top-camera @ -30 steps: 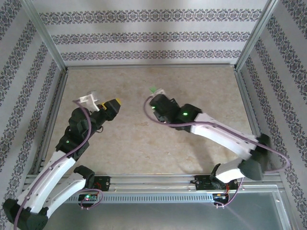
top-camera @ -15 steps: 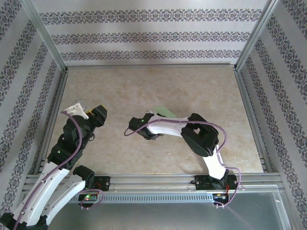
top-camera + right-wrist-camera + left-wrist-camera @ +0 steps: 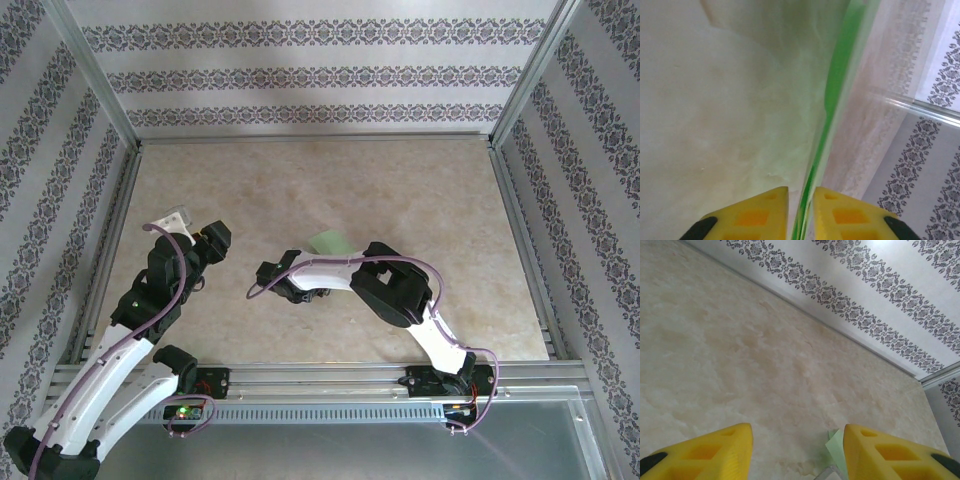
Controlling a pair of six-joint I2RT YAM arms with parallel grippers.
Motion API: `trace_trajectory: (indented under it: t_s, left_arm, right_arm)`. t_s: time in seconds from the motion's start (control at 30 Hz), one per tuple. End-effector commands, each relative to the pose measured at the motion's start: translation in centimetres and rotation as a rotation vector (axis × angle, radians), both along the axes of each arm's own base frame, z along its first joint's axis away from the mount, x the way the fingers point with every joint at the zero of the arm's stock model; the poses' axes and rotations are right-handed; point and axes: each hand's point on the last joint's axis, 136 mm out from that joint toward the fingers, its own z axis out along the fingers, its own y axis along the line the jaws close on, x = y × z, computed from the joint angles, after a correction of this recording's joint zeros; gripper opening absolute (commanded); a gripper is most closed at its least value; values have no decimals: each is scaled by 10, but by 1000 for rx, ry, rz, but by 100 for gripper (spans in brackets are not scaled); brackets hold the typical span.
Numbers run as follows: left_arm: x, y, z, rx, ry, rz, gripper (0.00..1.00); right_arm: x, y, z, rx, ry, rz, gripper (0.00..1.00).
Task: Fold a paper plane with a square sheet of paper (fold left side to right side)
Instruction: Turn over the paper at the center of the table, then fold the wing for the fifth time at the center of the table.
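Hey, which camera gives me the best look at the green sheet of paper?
The top external view. It shows the flat face of the green paper lying on the table, though the right arm covers its near part. The right wrist view catches it edge-on and blurred. The left wrist view has a small corner near the bottom.

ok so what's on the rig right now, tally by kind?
light green sheet of paper: 1
yellow-fingered two-finger grippers: 2 (left gripper, right gripper)
white robot arms: 2 (left arm, right arm)
total: 5
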Motion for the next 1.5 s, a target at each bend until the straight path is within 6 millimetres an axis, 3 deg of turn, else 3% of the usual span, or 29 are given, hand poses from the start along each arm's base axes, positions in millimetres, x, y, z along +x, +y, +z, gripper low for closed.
trace_trajectory:
  t_s: [0.0, 0.37, 0.57, 0.7, 1.07, 1.27, 1.47]
  left_arm:
    - [4, 2, 9, -5, -43, 2, 51]
    - [11, -5, 10, -10, -31, -25, 52]
    - [14, -8, 10, -17, -28, -31, 52]
    - [16, -9, 13, -20, -30, -37, 54]
    - [22, -15, 12, -41, -19, -57, 63]
    - [26, -21, 3, -61, 7, -75, 67]
    - [33, -33, -12, -83, 58, -115, 68]
  right_arm:
    - [-5, 1, -3, 11, 34, -17, 27]
    - [-22, 24, 7, 235, 124, -57, 57]
    - [-28, 36, 22, 363, 155, -67, 87]
    - [-29, 41, 36, 489, 172, -91, 98]
    - [-23, 50, 97, 996, 195, -162, 98]
    - [-10, 30, 126, 1323, 184, -268, 98]
    - [3, -5, 136, 1579, 150, -395, 98]
